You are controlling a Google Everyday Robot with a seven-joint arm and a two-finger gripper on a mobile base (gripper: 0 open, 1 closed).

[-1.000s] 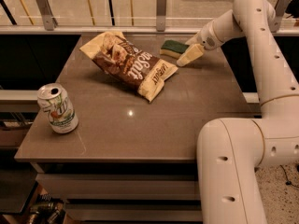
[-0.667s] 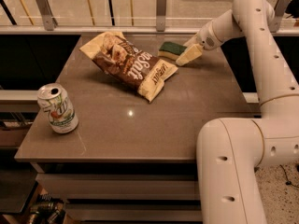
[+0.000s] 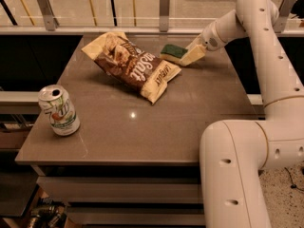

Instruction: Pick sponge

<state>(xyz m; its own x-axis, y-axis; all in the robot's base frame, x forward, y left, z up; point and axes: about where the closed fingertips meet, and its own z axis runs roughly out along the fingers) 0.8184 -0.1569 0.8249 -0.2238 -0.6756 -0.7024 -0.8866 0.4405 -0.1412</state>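
The sponge (image 3: 173, 51) lies on the far right part of the brown table (image 3: 133, 122), with its dark green top up and a pale base under it. It sits just past the right end of the chip bag (image 3: 133, 64). My gripper (image 3: 193, 55) reaches in from the right on the white arm and is low at the sponge's right side, touching or almost touching it. The side of the sponge next to the gripper is hidden.
A green and white soda can (image 3: 59, 110) stands upright near the table's front left corner. A railing with metal posts (image 3: 165, 4) runs behind the table. My arm's large white links (image 3: 237, 175) stand by the table's right edge.
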